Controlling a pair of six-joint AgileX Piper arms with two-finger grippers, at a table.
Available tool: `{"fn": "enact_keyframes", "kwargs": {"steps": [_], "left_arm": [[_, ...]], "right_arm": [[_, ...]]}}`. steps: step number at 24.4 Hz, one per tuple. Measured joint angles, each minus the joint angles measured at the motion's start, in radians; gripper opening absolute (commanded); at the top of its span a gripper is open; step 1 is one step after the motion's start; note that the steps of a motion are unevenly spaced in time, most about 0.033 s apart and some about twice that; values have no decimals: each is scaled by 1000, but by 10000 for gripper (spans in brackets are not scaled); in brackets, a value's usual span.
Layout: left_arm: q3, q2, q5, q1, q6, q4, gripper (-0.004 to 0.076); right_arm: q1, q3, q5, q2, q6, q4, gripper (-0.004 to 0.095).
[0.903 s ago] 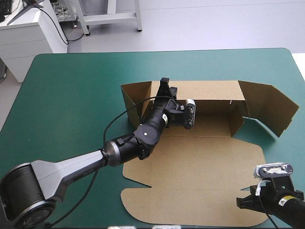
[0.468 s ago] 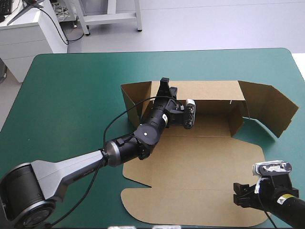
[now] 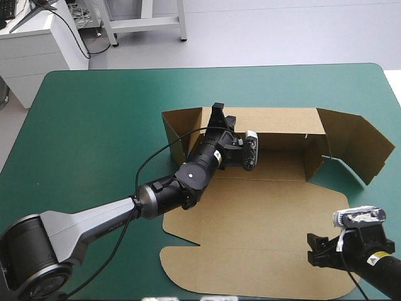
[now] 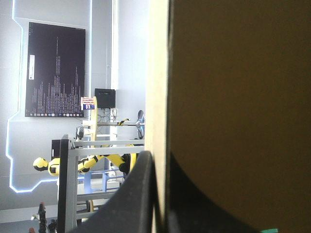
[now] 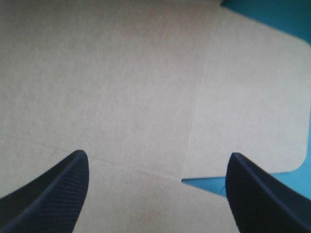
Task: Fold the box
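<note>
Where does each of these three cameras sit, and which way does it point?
High view: above and behind the robot, looking down on the teal-green table and the box; both arms show.
Left wrist view: on the left arm, looking level along the left gripper, shut on the box's raised back wall.
Right wrist view: looking down past the open right gripper at the box's flat part.
All share the box.

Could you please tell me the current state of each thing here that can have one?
box: partly folded, with the far wall and side flaps raised and the near panel lying flat.
left gripper: shut on the box, at its far wall.
right gripper: open, holding nothing, over the near right part of the flat panel.
</note>
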Motion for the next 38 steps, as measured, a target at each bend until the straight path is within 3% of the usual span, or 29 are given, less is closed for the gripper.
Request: {"fn": "enact_keyframes", "kwargs": {"steps": [7, 21, 25, 30, 38], "left_arm": [[0, -1, -8, 0, 0, -15, -8], [66, -10, -12, 0, -2, 50, -8], [69, -10, -10, 0, -9, 70, -8], [69, -10, -10, 0, -137, 82, -8], [70, -10, -10, 0, -158, 86, -8]], "right_arm": [[0, -255, -59, 140, 137, -112, 611], [0, -921, -93, 861, 196, -144, 549], [0, -1017, -83, 1009, 211, -143, 549], [-44, -1089, -64, 1155, 242, -137, 549], [-134, -1096, -45, 1226, 237, -136, 549]]}}
